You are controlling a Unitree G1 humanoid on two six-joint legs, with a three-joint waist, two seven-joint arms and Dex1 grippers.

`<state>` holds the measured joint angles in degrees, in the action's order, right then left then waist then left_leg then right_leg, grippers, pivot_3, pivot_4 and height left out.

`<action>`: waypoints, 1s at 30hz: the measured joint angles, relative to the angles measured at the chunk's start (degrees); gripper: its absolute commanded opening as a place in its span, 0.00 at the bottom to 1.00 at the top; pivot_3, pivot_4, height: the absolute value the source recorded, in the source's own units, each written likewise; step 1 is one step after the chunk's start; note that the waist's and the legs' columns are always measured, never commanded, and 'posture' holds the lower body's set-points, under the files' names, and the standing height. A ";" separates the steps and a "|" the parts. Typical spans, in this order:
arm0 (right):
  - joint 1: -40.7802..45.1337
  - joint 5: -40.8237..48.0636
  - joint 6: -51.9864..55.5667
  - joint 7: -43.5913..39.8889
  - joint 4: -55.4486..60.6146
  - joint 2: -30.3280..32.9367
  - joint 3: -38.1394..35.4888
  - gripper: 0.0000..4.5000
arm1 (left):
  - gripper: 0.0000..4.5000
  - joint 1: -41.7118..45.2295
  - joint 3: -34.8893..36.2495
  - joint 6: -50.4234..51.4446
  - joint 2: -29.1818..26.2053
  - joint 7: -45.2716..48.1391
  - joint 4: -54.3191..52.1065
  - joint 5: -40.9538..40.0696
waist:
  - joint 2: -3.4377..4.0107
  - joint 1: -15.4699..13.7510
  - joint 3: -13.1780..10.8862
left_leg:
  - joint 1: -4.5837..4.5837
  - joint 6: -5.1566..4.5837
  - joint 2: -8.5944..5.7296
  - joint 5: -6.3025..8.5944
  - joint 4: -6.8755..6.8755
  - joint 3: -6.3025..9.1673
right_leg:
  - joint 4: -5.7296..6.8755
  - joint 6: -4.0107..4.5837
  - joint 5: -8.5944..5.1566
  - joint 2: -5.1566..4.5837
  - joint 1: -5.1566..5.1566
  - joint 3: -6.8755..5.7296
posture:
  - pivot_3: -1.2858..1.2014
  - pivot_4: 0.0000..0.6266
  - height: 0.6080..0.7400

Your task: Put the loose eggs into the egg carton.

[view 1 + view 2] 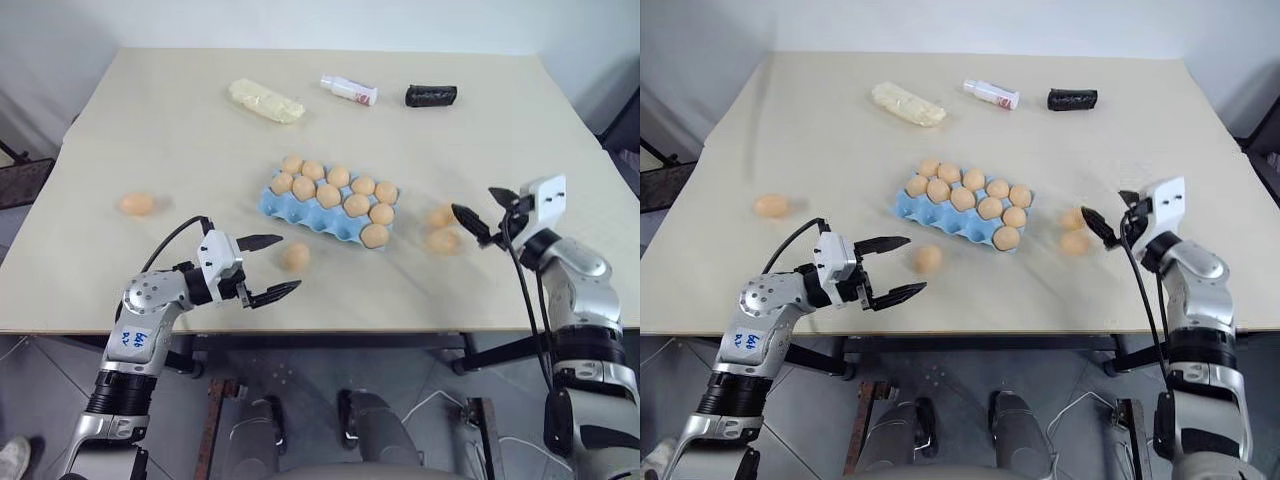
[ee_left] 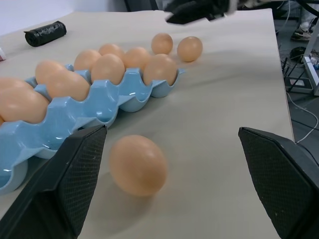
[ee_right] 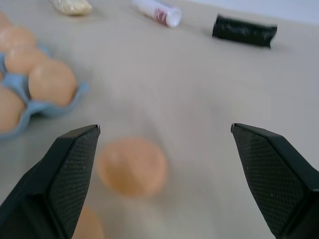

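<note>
The light blue egg carton (image 1: 308, 216) lies mid-table with several tan eggs in its cups; its near row stands bare but for one egg at its right end. One loose egg (image 1: 295, 256) rests in front of the carton, and in the left wrist view this egg (image 2: 138, 164) lies between my left gripper's fingers. My left gripper (image 1: 915, 263) is open and level just short of it. Two loose eggs (image 1: 441, 216) (image 1: 441, 241) lie right of the carton. My right gripper (image 1: 1102, 203) hovers open beside them, with one egg (image 3: 132, 167) ahead of its fingers. Another egg (image 1: 136, 204) sits far left.
At the table's far side lie a pale yellow wrapped lump (image 1: 265, 101), a small white bottle (image 1: 349, 90) and a black roll (image 1: 431, 95). The table's near edge runs just below both grippers.
</note>
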<state>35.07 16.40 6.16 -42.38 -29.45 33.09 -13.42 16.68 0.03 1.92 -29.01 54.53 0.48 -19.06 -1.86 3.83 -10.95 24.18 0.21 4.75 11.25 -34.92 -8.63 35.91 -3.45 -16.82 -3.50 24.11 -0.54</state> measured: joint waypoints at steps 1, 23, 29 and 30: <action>1.17 -0.22 0.70 0.10 -0.05 0.00 0.35 0.99 | 1.00 0.01 -0.01 0.00 0.05 -0.06 -0.01 0.00 | 0.00 -0.03 0.00 | 0.01 0.00 0.00 0.00 0.04 0.00 | 0.00 0.00 0.00 0.00 0.03 0.00 | 0.52 0.24 1.00; 18.83 -11.48 -4.26 1.23 -31.80 -1.28 8.68 0.99 | 1.00 0.50 -0.14 0.57 0.83 -1.22 -1.72 -0.01 | 0.01 0.24 0.00 | 0.25 0.02 -0.05 -0.02 0.22 -0.19 | 0.03 -0.14 0.08 0.01 0.41 0.03 | 0.52 0.24 1.00; 19.91 -13.06 -5.83 1.35 -36.45 -2.04 8.57 0.91 | 1.00 0.94 -0.32 0.67 0.94 -1.28 -1.82 -0.01 | 0.01 0.96 0.00 | 0.25 0.02 -0.05 -0.03 0.22 -0.19 | 0.04 -0.15 0.08 0.02 0.40 0.08 | 0.52 0.24 1.00; 19.92 -13.07 -6.14 1.26 -36.68 -2.07 8.54 0.86 | 1.00 1.03 -0.30 0.67 0.93 -1.29 -1.82 -0.01 | 0.01 0.98 0.00 | 0.25 0.03 -0.05 -0.03 0.21 -0.19 | 0.05 -0.16 0.09 0.03 0.40 0.07 | 0.52 0.24 1.00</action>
<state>54.99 3.33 0.02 -41.11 -66.12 31.02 -4.88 17.71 -0.27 2.59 -28.08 53.24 -1.35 -19.07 -1.85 4.81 -10.95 24.43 0.24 4.70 11.22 -34.71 -8.82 35.96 -3.62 -16.73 -3.47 24.51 -0.47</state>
